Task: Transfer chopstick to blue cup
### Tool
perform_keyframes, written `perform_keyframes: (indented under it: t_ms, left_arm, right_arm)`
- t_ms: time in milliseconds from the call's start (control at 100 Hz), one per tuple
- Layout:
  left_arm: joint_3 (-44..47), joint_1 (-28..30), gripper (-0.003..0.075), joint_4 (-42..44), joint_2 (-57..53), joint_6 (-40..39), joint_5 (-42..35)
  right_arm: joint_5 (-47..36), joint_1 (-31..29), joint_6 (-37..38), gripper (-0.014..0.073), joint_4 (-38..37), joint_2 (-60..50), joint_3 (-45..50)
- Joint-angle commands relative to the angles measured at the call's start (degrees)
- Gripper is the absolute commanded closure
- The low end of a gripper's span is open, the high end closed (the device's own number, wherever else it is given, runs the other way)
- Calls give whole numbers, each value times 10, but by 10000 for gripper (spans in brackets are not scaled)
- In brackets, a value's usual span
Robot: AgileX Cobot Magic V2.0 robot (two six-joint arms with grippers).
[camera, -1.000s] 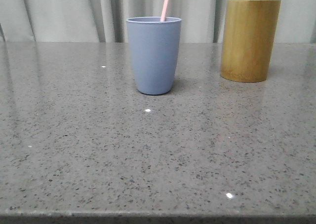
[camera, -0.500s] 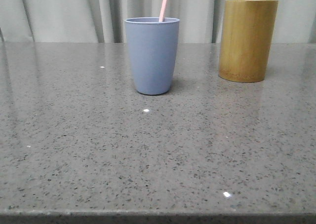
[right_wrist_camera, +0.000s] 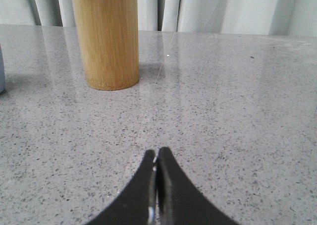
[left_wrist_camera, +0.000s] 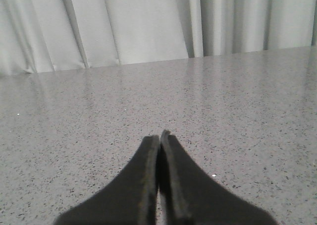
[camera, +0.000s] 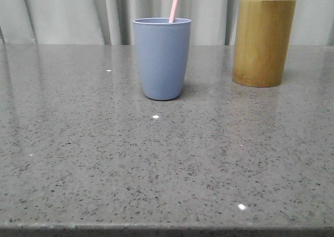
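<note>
The speckled grey counter [camera: 167, 164] carries two vessels well apart from each other: the bamboo holder [camera: 263, 41] on the right side toward the back, and the blue cup [camera: 162, 58] near the middle. The chopstick [camera: 175, 4] already stands inside the blue cup, its long axis close to upright with a slight lean to the right, its pale pink shaft rising above the rim and out past the top of the front view. Judged from that, the transfer looks finished and nothing remains to be picked up. The right gripper [right_wrist_camera: 156, 161] hangs low over bare counter with the bamboo holder ahead of it and a sliver of the blue cup at the edge of its wrist view, so the right arm seems the nearer one to both vessels. The left gripper [left_wrist_camera: 160, 138] looks out over open counter toward the curtain [left_wrist_camera: 148, 22]. Each gripper has its fingers pressed together, holding nothing and touching neither cup nor chopstick.
</note>
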Motion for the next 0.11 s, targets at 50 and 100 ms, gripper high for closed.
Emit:
perform_keyframes:
  t_ms: [50, 100]
  left_arm:
    - [4, 2, 739, 0, -19, -2, -47]
    - [4, 2, 739, 0, -19, -2, -47]
  right_arm:
    - [-51, -3, -6, 661, 0, -12, 0]
    - [-51, -3, -6, 661, 0, -12, 0]
